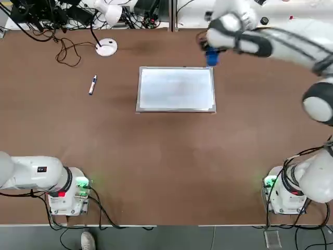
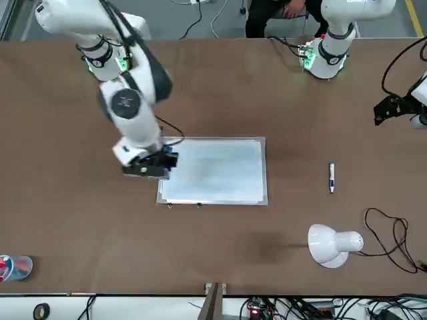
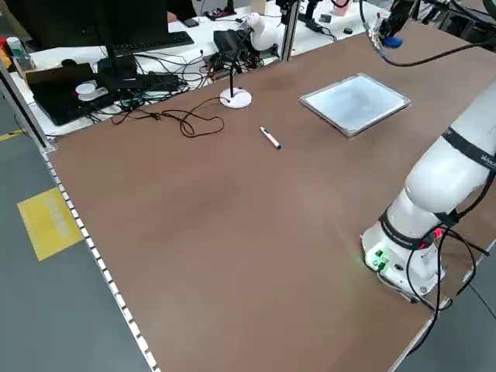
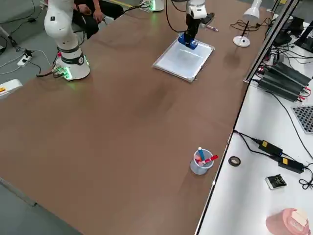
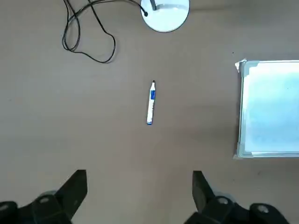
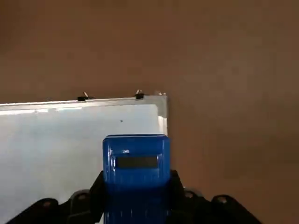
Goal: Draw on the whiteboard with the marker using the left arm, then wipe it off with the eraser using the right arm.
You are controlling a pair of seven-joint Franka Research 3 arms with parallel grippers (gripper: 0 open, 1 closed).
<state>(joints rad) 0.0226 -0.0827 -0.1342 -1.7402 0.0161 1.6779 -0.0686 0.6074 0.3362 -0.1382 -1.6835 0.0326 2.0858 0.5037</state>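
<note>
Blue eraser (image 6: 136, 177) — in the right gripper (image 6: 136, 196), by the whiteboard (image 6: 70, 149)

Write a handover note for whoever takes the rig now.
Right gripper: shut on the blue eraser, above the whiteboard's right edge.
Left gripper: open and empty, up over the table's left side.
Marker: lying on the table, left of the whiteboard.
Done: eraser gripped; no drawing shows on the board.
Left: if wiping is finished, probably just setting the eraser down.
</note>
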